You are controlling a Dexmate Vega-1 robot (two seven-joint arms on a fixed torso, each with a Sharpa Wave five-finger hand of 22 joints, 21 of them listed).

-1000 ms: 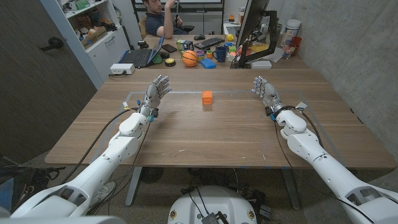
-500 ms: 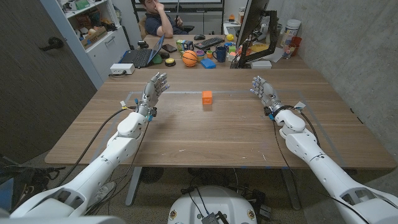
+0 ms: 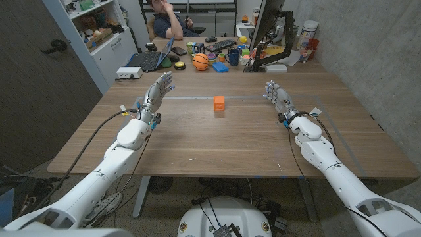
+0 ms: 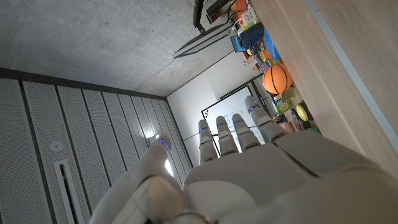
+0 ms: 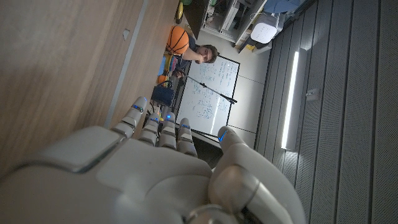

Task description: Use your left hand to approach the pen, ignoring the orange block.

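Left robot hand [image 3: 154, 97]: raised over the counter's [image 3: 217, 141] far left part, fingers straight and spread, holding nothing; in the left wrist view [image 4: 249, 168] the fingers reach out together, nothing between them.
Right robot hand [image 3: 278, 99]: raised over the far right part of the counter, fingers apart and extended, nothing held; the right wrist view [image 5: 143, 168] shows the same loose spread.
Pen: I cannot tell where it is; no pen can be made out on the counter.
Block [image 3: 218, 102]: orange, on the counter between the two robot hands, well apart from each, to the right of the left robot hand and around the middle of the counter's depth.
Tape line [image 3: 197, 98]: pale strip on the counter running just beyond the block, from near the left robot hand's fingertips.
Containers: a dark mug [image 3: 233, 56] stands on the desk beyond the counter, contents not visible.
Basketball [image 3: 200, 62]: on that desk, beyond the block, beside the mug.
Laptop [image 3: 148, 58]: open, beyond the left robot hand.
Person [image 3: 168, 18]: seated behind the desk.
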